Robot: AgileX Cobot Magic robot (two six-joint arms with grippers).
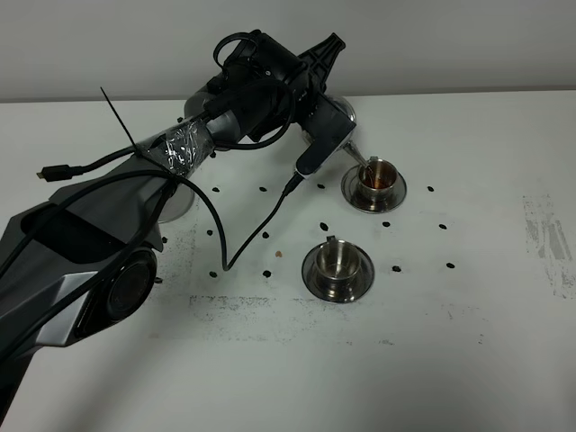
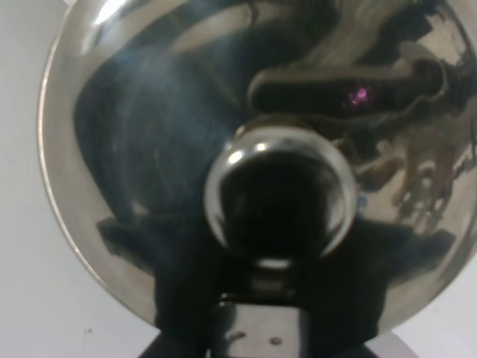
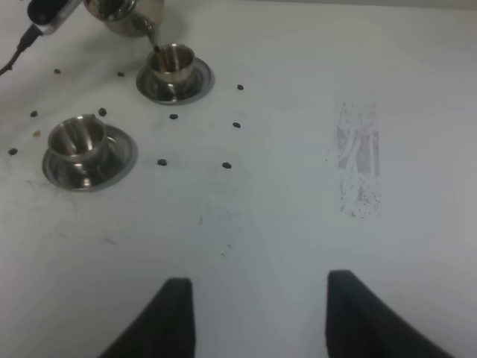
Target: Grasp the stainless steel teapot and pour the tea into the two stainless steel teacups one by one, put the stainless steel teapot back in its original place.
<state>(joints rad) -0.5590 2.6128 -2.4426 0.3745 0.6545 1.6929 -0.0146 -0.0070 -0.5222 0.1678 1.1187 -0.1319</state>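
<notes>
L end effector (image 2: 264, 332) clamps teapot (image 2: 134, 149).

The teapot (image 2: 149, 149) is mirror-polished steel, smooth and glossy. The cup (image 1: 378, 186) at the teapot's spout, the other cup (image 1: 335, 266) and their saucers (image 1: 397, 194) (image 1: 310, 275) are shiny steel. The tabletop (image 1: 468, 360) is matt white, scuffed grey in patches. Crinkled silvery tape (image 1: 184, 148) wraps the glossy black arm (image 1: 54, 261).

White tabletop (image 1: 504, 360) — matte, evenly lit, small black dot marks (image 1: 449, 265) scattered on it (worn grey scuff patch (image 1: 547, 238) near one edge). Plain pale wall (image 1: 450, 45) behind.
</notes>
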